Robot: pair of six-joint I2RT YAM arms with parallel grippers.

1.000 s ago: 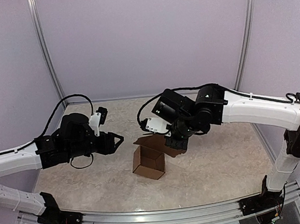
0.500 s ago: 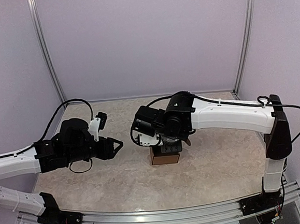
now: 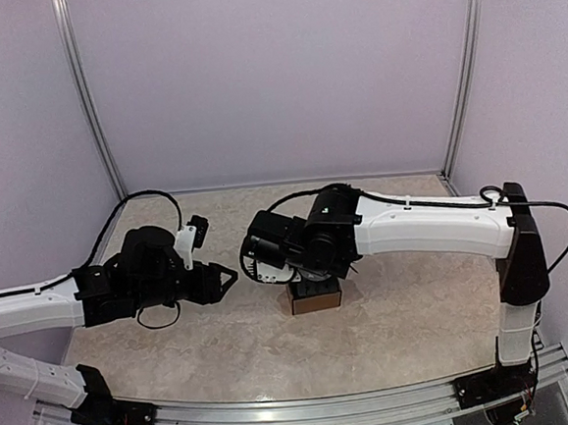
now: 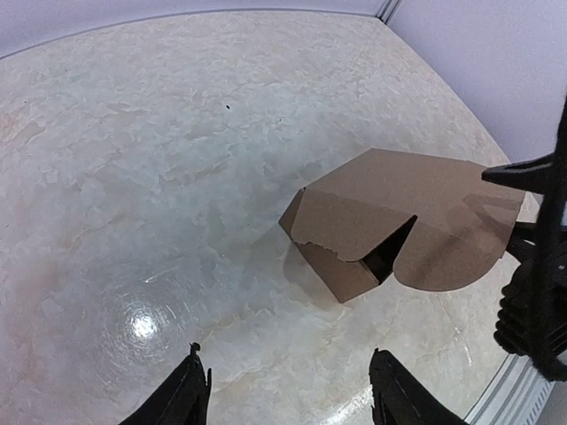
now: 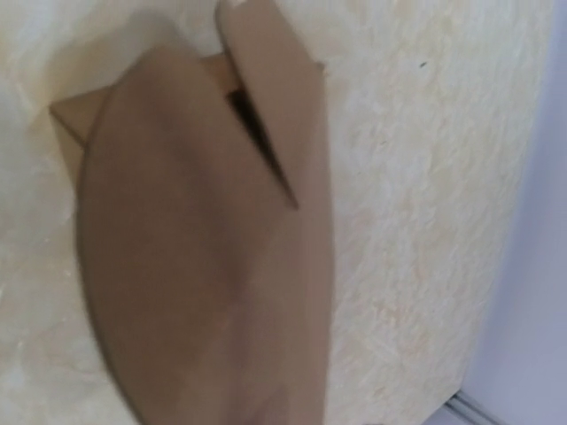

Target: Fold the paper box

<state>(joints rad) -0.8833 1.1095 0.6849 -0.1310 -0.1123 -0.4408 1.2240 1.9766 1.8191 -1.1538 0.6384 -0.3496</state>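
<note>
- The plain brown cardboard paper box (image 3: pixel 315 297) stands near the middle of the pale marbled counter (image 3: pixel 411 330), directly under the right gripper (image 3: pixel 312 275).
- That gripper hangs low over the box top, probably to press the rounded lid flap down. Its fingers are partly open, not pinching.
- The left gripper (image 3: pixel 232 276) hovers near the box on its left, not touching it. Its fingers are spread and hold nothing, likely ready to steady a wall.
- In the left wrist view the lid flap lies over the opening, but a dark gap shows at one corner. Nothing can be seen inside.
</note>
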